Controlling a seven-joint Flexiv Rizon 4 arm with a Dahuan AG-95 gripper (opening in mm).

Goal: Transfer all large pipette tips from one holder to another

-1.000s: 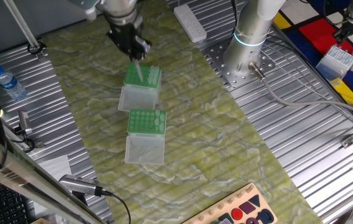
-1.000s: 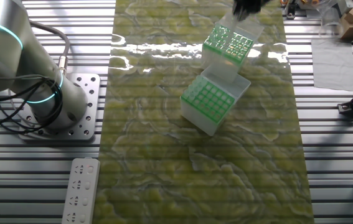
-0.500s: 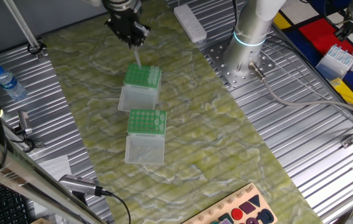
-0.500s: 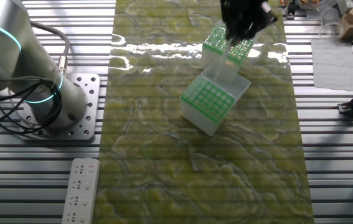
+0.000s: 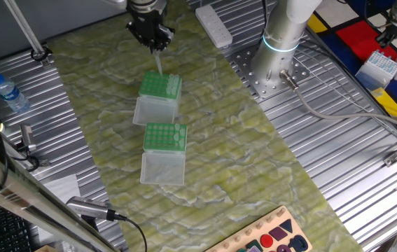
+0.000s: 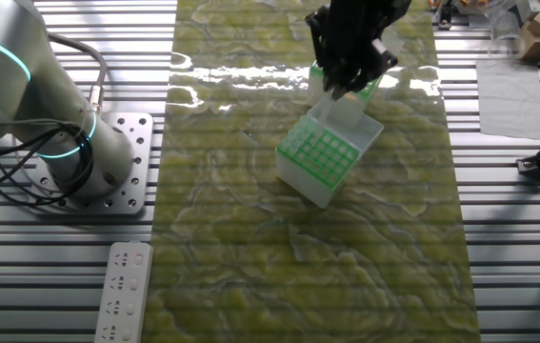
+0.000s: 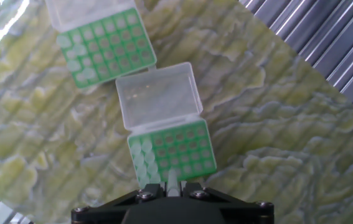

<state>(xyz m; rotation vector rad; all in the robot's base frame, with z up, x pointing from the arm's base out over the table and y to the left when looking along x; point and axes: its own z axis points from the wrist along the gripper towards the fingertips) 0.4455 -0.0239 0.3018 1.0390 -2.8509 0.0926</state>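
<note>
My black two-finger claw point(image 5: 155, 43) pinches one slim whitish translucent pipette tip point(image 5: 159, 64), hanging point-down below me, above the near green-topped holder point(image 5: 160, 87); the other green-topped holder point(image 5: 165, 136) lies beyond.

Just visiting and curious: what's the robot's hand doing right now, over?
Gripper shut on one pipette tip, lifted above the near green box. Far green box waiting. Nothing blocking between them.
</note>
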